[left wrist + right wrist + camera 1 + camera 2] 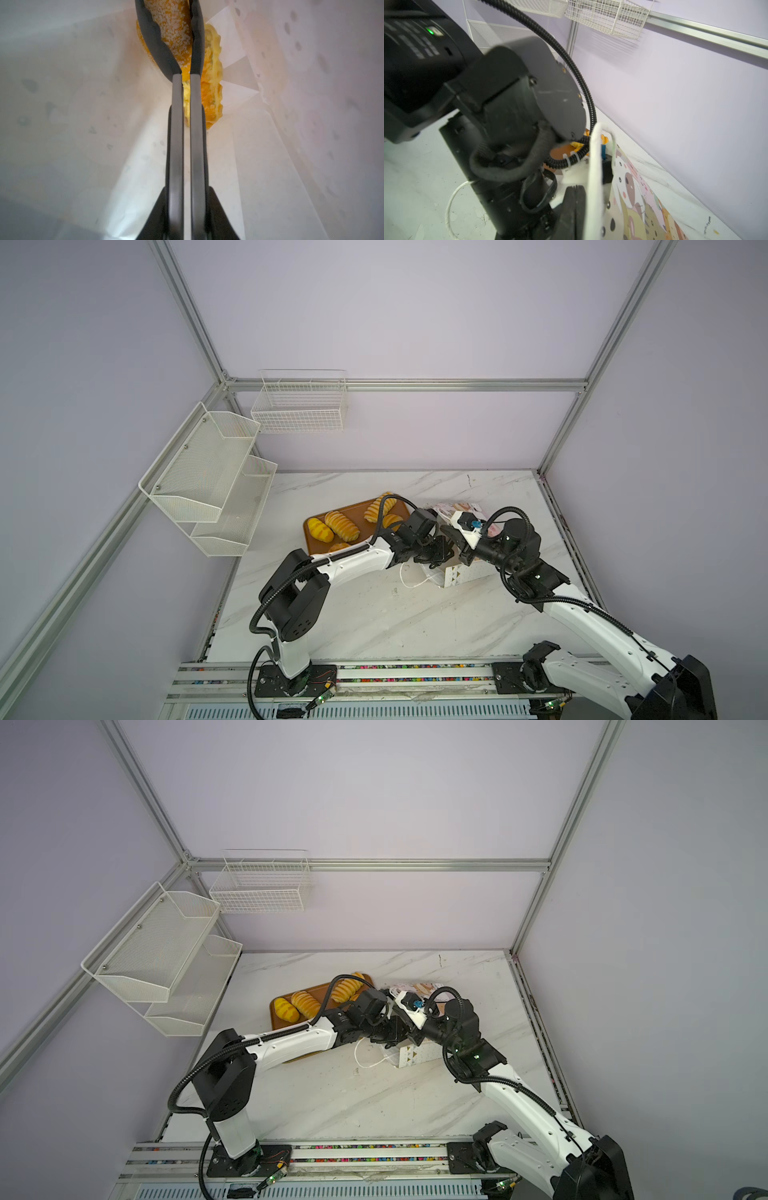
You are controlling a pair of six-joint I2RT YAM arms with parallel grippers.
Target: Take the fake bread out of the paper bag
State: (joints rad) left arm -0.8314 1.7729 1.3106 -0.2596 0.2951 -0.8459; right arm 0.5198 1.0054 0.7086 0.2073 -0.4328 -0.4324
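Inside the paper bag [83, 104], the left gripper [174, 22] pinches a speckled bread [176, 39] (the right gripper [574, 199] has its fingers pressed together by the rim).

Both top views look steeply down from high over the worktop's [374, 614] near edge toward its far edge, sharing the whole scene. The left wrist camera sits inside the paper bag [291, 145], sighting close along the left gripper [168, 8] onto a speckled pastry [174, 31]. The right wrist camera looks low past the left arm [508, 104] toward the back wall [675, 83].
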